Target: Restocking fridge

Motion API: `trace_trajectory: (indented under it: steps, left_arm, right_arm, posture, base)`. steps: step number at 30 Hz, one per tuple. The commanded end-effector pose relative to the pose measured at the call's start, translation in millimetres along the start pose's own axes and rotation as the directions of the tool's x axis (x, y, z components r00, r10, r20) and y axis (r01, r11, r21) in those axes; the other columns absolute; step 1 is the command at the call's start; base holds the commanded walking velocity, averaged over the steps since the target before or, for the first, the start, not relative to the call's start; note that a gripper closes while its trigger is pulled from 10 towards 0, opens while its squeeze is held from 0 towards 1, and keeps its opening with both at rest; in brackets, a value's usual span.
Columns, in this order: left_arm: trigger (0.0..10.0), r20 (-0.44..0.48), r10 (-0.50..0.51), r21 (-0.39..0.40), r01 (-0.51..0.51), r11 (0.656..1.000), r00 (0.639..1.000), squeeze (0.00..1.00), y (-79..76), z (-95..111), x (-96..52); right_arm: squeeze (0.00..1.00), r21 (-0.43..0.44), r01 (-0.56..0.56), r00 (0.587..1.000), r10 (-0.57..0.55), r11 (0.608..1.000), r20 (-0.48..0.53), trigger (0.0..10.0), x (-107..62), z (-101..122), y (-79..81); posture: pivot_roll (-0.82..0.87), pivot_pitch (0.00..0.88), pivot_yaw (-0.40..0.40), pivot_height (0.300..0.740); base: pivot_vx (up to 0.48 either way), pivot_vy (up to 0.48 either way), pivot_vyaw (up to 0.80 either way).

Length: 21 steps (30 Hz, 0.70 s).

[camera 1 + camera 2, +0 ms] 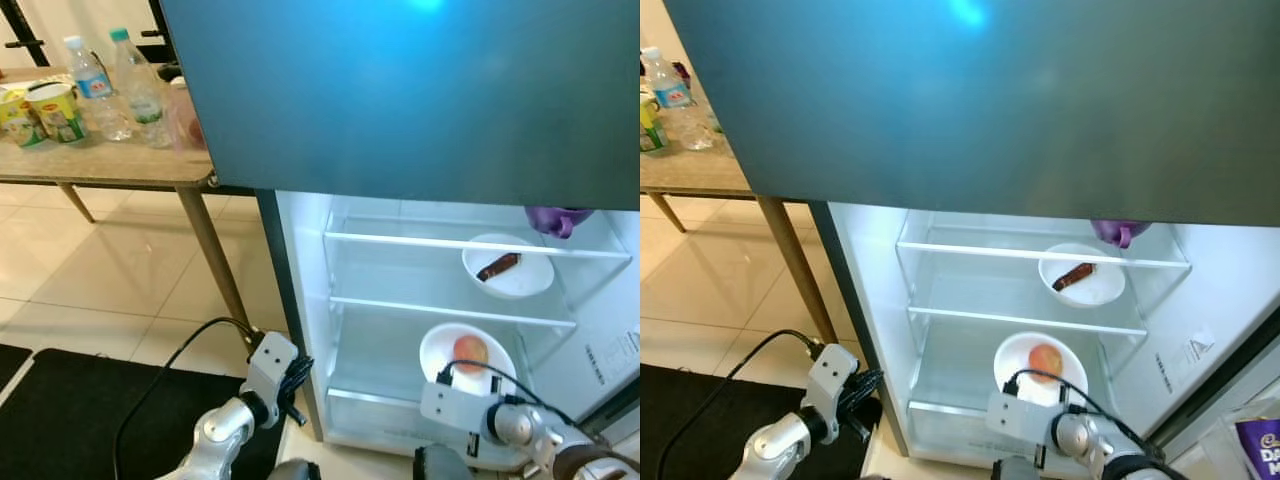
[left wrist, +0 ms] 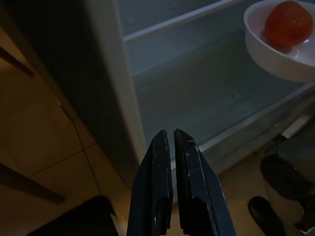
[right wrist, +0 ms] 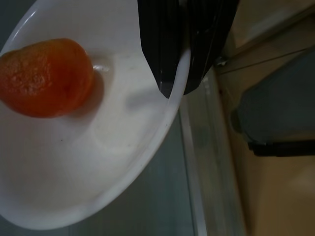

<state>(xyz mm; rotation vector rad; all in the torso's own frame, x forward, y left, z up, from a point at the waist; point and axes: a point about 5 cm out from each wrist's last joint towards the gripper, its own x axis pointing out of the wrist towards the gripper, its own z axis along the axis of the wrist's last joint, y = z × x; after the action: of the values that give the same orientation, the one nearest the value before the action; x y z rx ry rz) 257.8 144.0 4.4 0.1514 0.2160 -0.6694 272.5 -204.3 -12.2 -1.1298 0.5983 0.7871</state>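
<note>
The fridge (image 1: 300, 300) stands open with lit glass shelves. On its lowest shelf sits a white bowl (image 3: 98, 162) holding an orange fruit (image 3: 44, 78). My right gripper (image 3: 177, 89) is shut on that bowl's near rim. The same bowl (image 1: 432, 345) lies just beyond my right wrist in the eye views. A second white bowl (image 1: 530, 280) with a brown stick-shaped item (image 1: 498, 266) rests on the middle shelf. My left gripper (image 2: 170, 133) is shut on nothing, low beside the fridge's left wall.
A purple object (image 1: 556, 220) sits on the top shelf. The dark freezer door (image 1: 400, 90) hangs over the compartment. To the left, a wooden table (image 1: 110, 165) carries water bottles (image 1: 92, 85) and cups (image 1: 55, 108). A black mat (image 1: 60, 420) covers the floor.
</note>
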Motion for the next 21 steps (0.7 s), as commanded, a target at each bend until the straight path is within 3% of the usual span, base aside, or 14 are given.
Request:
trace_trajectory:
  steps: [1,12,21]
  left_arm:
    - [10.0,-0.005,0.008,0.017,-0.008,1.000,1.000,0.00,3.4,-0.6,-2.7]
    - [10.0,-0.003,0.005,0.048,-0.005,0.999,1.000,0.00,4.7,1.8,-2.0]
    - [10.0,0.004,0.011,0.047,-0.011,0.999,1.000,0.00,3.3,4.1,2.2]
  right_arm:
    - [0.00,-0.050,0.006,0.999,-0.003,0.999,0.043,10.0,-0.8,8.5,-11.3]
    - [0.00,-0.165,-0.073,0.994,0.085,0.984,0.070,10.0,-13.4,7.9,-29.2]
    - [0.00,-0.286,-0.170,0.968,0.214,0.943,0.131,10.0,-43.1,15.0,-42.5]
  posture:
    - [-0.09,0.023,0.025,0.587]
    - [-0.09,0.018,0.031,0.552]
    - [-0.10,0.027,0.028,0.512]
  base:
    - [0.000,0.000,0.00]
    - [0.000,0.000,0.00]
    - [0.000,0.000,0.00]
